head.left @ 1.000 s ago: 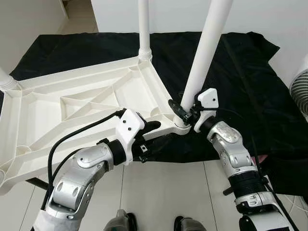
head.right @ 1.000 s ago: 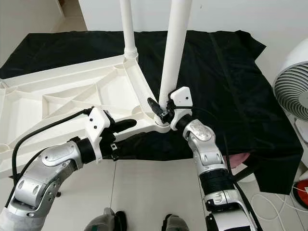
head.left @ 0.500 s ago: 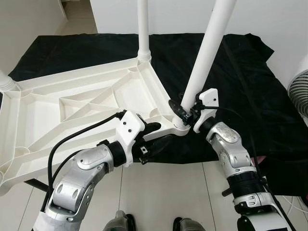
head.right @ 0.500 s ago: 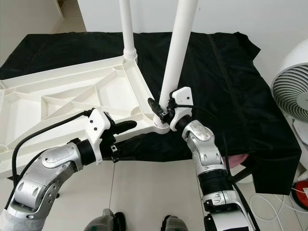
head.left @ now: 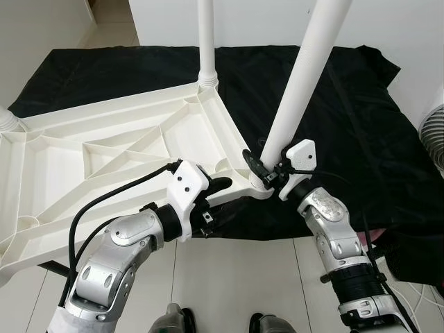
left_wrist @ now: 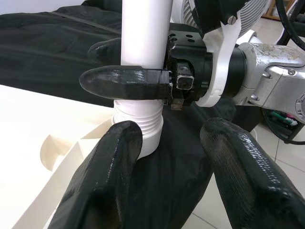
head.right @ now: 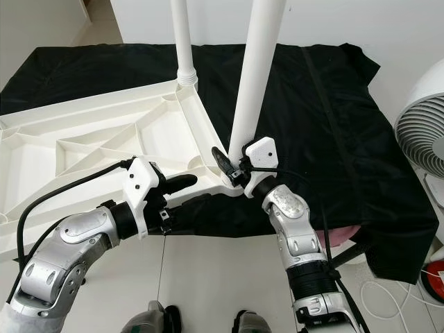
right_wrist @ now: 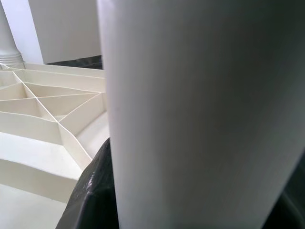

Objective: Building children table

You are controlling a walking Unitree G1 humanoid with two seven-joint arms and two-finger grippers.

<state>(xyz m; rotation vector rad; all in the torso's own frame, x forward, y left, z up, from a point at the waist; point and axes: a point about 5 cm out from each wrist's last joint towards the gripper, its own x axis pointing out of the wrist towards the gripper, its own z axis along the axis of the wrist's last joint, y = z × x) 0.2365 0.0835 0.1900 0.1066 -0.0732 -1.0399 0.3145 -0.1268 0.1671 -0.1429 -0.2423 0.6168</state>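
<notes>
While the upturned white tabletop (head.left: 104, 149) lies ribs-up on a black cloth (head.left: 333, 104), the left eye view shows the right gripper (head.left: 266, 170) clamped around the foot of a white leg (head.left: 298, 90) at the near corner socket (head.left: 258, 186). That leg leans slightly, so it should be stood straight before any turning. A second leg (head.left: 206, 41) is already planted at the far corner.

From the right eye view, the left gripper (head.right: 182, 194) hovers at the tabletop's near edge, not bracing it; I'd judge that steadying essential while the leg is twisted home.

Seen from the left wrist, its fingers (left_wrist: 107, 186) are spread apart, holding nothing, and the threaded collar (left_wrist: 138, 131) is not fully seated.

Up close, the right wrist view confirms the leg pinched between the black pads (right_wrist: 93, 195).
</notes>
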